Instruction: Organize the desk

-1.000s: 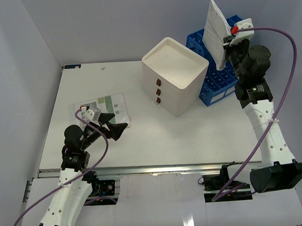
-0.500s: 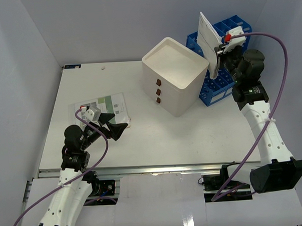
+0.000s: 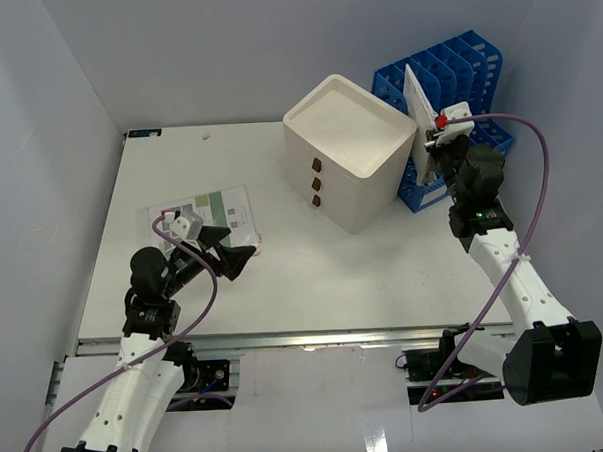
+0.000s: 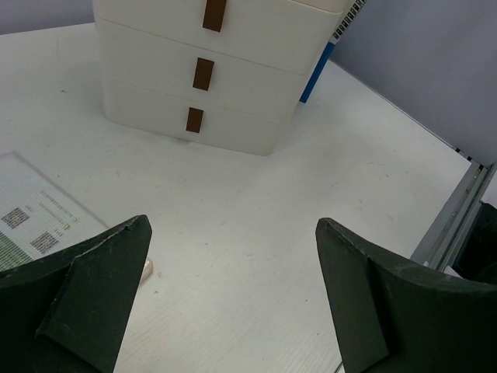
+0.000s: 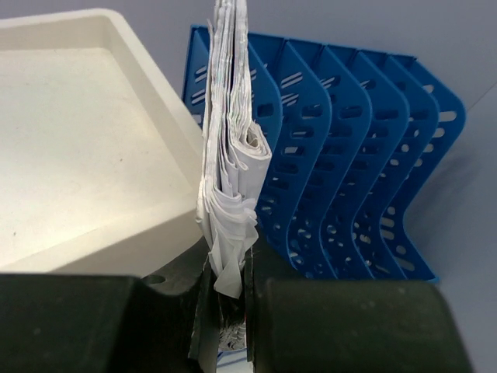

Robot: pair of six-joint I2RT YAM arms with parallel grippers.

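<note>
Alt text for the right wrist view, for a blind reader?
The right gripper is shut on a crumpled stack of papers held upright on edge. The top of a white drawer box lies to its left and a blue file rack stands to its right.

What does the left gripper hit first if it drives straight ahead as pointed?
Probably the white drawer box, straight ahead of the open left gripper. Only bare desk lies between; if the approach tilts downward, the desk surface comes first. Tilt unclear.
</note>
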